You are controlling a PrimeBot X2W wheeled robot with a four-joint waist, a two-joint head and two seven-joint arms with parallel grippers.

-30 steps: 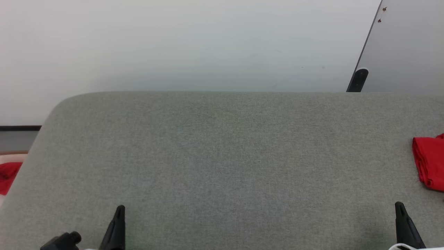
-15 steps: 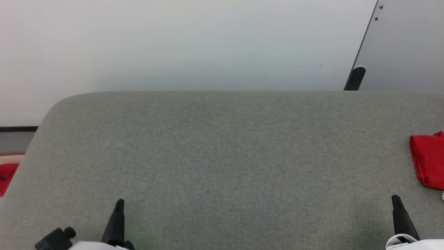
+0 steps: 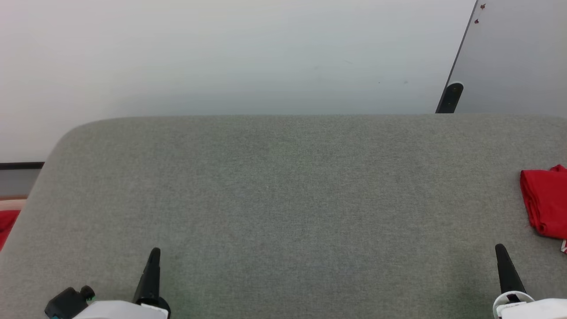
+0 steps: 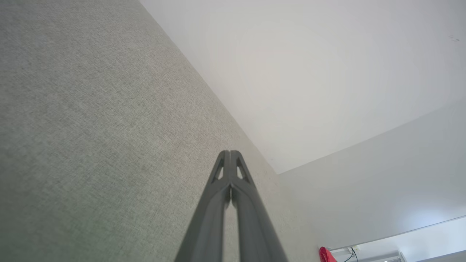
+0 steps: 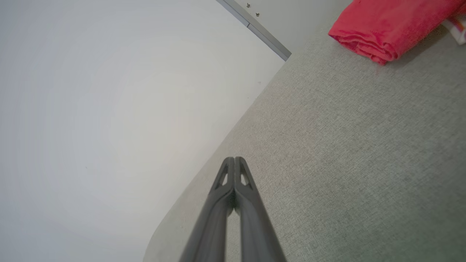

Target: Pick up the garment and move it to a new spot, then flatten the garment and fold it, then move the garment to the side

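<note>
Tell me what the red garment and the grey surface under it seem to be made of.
The garment looks like soft matte cloth, probably a light synthetic knit: its folded layers bend in rounded, limp edges. The grey surface looks like matte woven textile, like upholstery: a fine weave grain shows. What lies beneath it cannot be told.

You have no readable text, number or brand here. A white strip point(image 5: 455, 30) beside the folded red garment point(image 5: 386, 25) carries coloured marks, too blurred for you to make out.
</note>
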